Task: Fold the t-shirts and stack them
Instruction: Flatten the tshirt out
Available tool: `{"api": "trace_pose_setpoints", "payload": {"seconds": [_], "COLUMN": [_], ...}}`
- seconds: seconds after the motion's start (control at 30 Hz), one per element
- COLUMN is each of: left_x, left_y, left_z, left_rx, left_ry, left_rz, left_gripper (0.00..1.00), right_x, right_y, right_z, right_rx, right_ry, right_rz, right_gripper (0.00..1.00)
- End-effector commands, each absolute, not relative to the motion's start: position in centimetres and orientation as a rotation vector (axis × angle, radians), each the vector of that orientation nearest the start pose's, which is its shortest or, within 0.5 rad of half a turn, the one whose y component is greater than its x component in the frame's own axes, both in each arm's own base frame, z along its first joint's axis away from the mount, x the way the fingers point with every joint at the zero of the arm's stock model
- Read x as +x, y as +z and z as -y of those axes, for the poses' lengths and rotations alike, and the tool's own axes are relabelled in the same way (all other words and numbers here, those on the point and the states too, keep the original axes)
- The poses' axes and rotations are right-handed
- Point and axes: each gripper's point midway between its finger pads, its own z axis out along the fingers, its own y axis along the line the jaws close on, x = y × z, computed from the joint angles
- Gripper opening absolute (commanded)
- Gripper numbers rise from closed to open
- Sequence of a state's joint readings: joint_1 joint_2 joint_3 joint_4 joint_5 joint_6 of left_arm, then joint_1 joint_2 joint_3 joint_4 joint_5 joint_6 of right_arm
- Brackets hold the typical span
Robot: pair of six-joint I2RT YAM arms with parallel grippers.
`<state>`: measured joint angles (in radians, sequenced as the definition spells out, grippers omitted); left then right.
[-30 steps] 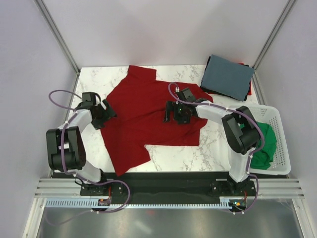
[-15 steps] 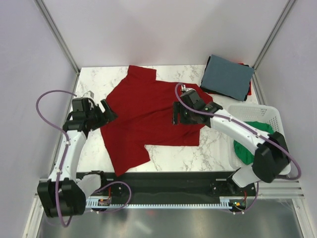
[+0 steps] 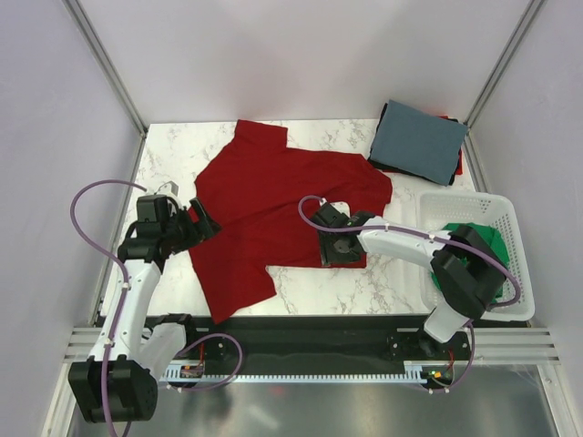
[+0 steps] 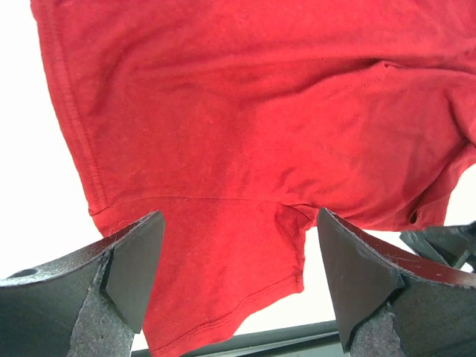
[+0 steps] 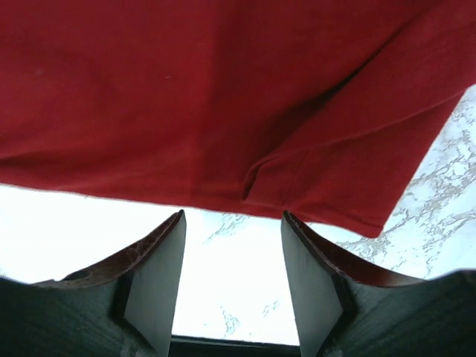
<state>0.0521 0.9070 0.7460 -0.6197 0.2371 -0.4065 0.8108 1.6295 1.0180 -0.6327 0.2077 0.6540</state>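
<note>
A bright red t-shirt point(image 3: 273, 205) lies spread flat on the marble table, one sleeve pointing toward the near edge. My left gripper point(image 3: 204, 221) hovers at its left side, open wide over the red cloth point(image 4: 260, 111), and the left wrist view point(image 4: 234, 260) shows nothing pinched. My right gripper point(image 3: 337, 250) sits low at the shirt's near hem. Its jaws point(image 5: 232, 253) are apart with only bare marble between them, and the red hem point(image 5: 223, 97) lies just ahead. A folded slate-blue t-shirt point(image 3: 417, 141) tops a stack of darker ones at the back right.
A white slatted basket point(image 3: 510, 214) stands at the right edge with a green t-shirt point(image 3: 487, 250) inside. Bare marble point(image 3: 173, 150) shows left of the red shirt. The near table edge runs just below the sleeve.
My right gripper has come from the shirt's middle toward its near hem, its jaws narrowing. The left gripper has shifted slightly nearer along the shirt's left side.
</note>
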Motion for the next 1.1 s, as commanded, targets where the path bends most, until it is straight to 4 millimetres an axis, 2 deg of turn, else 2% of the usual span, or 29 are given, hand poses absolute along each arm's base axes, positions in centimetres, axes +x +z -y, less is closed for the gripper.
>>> {"api": "trace_pose_setpoints", "payload": {"seconds": [0.0, 0.03, 0.3, 0.43, 0.6, 0.7, 0.77, 0.8, 0.83, 0.87, 0.9, 0.97, 1.0, 1.07], "left_x": [25.8, 25.8, 25.7, 25.8, 25.7, 25.7, 25.7, 25.7, 25.7, 25.7, 25.7, 25.7, 25.7, 25.7], "left_y": [15.2, 15.2, 15.2, 15.3, 15.3, 15.3, 15.4, 15.3, 15.4, 15.4, 15.5, 15.5, 15.5, 15.4], "left_z": [4.8, 4.8, 5.0, 4.9, 4.9, 4.9, 5.0, 5.0, 4.9, 5.0, 5.0, 5.0, 5.0, 5.0], "left_rx": [-0.358, -0.357, -0.349, -0.351, -0.349, -0.345, -0.343, -0.344, -0.342, -0.339, -0.341, -0.339, -0.336, -0.339], "left_ry": [-0.451, -0.451, -0.455, -0.452, -0.446, -0.443, -0.444, -0.442, -0.44, -0.444, -0.439, -0.438, -0.436, -0.437], "left_rz": [-2.308, -2.309, -2.31, -2.305, -2.302, -2.304, -2.301, -2.301, -2.3, -2.298, -2.296, -2.293, -2.295, -2.299], "left_gripper": [0.9, 0.9, 0.9, 0.9, 0.9, 0.9, 0.9, 0.9, 0.9, 0.9, 0.9, 0.9, 0.9, 0.9], "right_x": [24.6, 24.6, 25.0, 25.1, 25.0, 25.0, 25.1, 24.9, 24.8, 25.0, 24.1, 23.8, 22.8, 21.3], "right_y": [4.2, 4.0, 3.4, 3.2, 3.5, 4.1, 5.8, 6.1, 8.1, 9.0, 10.4, 11.5, 12.8, 12.7], "right_z": [-22.4, -22.3, -21.7, -21.6, -21.2, -20.6, -20.2, -19.1, -18.6, -17.3, -15.9, -13.2, -12.0, -10.3], "right_rx": [-0.134, -0.133, -0.127, -0.13, -0.102, -0.076, -0.014, 0.025, 0.102, 0.177, 0.236, 0.403, 0.458, 0.579], "right_ry": [0.014, 0.0, -0.07, -0.094, -0.101, -0.102, -0.065, -0.086, -0.027, -0.01, 0.057, 0.126, 0.204, 0.25], "right_rz": [-2.7, -2.702, -2.703, -2.705, -2.691, -2.67, -2.621, -2.595, -2.542, -2.511, -2.466, -2.414, -2.354, -2.329], "right_gripper": [0.61, 0.56, 0.43, 0.31, 0.03, 0.0, 0.0, 0.0, 0.0, 0.0, 0.0, 0.0, 0.0, 0.0]}}
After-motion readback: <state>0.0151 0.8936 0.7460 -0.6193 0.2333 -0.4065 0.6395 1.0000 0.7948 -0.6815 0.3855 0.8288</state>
